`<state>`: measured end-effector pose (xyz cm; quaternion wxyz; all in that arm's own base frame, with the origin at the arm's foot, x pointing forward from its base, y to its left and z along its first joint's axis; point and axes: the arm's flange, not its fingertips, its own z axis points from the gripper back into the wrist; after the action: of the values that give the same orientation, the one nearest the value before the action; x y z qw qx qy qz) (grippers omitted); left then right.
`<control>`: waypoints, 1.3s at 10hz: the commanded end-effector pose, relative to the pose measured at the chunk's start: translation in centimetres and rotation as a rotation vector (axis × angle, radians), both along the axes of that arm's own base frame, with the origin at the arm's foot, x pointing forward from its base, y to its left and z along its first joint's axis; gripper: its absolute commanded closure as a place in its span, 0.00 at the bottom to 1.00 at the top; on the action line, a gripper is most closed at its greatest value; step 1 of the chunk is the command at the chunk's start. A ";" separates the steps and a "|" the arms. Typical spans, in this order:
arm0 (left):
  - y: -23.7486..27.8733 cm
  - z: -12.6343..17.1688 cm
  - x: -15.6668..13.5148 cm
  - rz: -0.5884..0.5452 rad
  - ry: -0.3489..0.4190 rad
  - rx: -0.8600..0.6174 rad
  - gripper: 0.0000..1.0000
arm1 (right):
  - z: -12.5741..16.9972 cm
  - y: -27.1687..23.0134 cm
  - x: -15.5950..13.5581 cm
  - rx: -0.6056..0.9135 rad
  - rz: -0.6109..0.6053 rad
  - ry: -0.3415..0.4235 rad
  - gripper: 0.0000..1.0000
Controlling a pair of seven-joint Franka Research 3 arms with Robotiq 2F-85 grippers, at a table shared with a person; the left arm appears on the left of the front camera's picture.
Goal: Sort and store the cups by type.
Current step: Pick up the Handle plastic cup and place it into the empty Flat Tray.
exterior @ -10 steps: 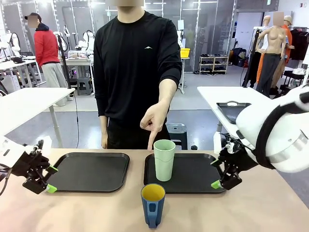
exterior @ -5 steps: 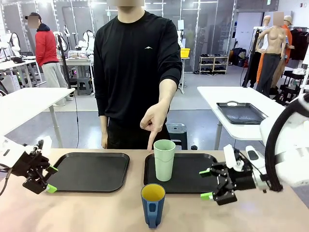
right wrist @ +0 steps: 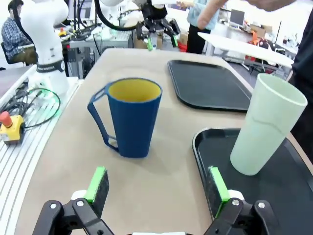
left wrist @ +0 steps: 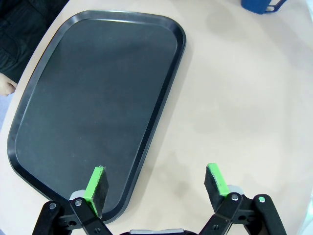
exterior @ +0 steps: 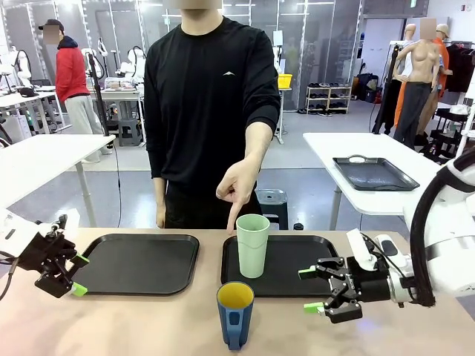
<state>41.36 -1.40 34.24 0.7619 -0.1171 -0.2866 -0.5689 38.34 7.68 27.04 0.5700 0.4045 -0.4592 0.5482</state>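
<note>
- The pale mint-green tumbler (exterior: 253, 245) stands upright on the right tray (exterior: 297, 282), near that tray's left edge.
- The dark blue mug (exterior: 235, 315), yellow inside, stands upright on the bare table (exterior: 148, 326) just in front of the trays, its handle towards the robot.
- The person's hand (exterior: 236, 189) points a finger down beside the tumbler's rim.
- The right gripper (exterior: 309, 290) hangs low over the right tray's front corner, jaws spread wide and empty, aimed at the two cups.
- The left gripper (exterior: 79, 274) sits at the left tray's (exterior: 137, 263) outer edge, jaws apart and holding nothing; one pad (left wrist: 97, 183) lies over the rim, though whether it touches is hard to tell.
</note>
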 end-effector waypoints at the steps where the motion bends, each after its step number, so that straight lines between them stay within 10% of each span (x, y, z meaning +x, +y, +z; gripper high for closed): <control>1: -0.1 -0.2 0.0 0.006 -0.008 0.003 0.00 | -0.4 -0.2 0.1 -0.030 -0.013 0.001 0.00; 13: -0.1 -0.2 0.0 0.006 -0.008 0.003 0.00 | -3.6 7.2 1.9 0.021 0.150 0.069 0.00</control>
<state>41.36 -1.40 34.24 0.7619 -0.1171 -0.2866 -0.5689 39.59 14.30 23.61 0.5435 0.4567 -0.4081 0.5741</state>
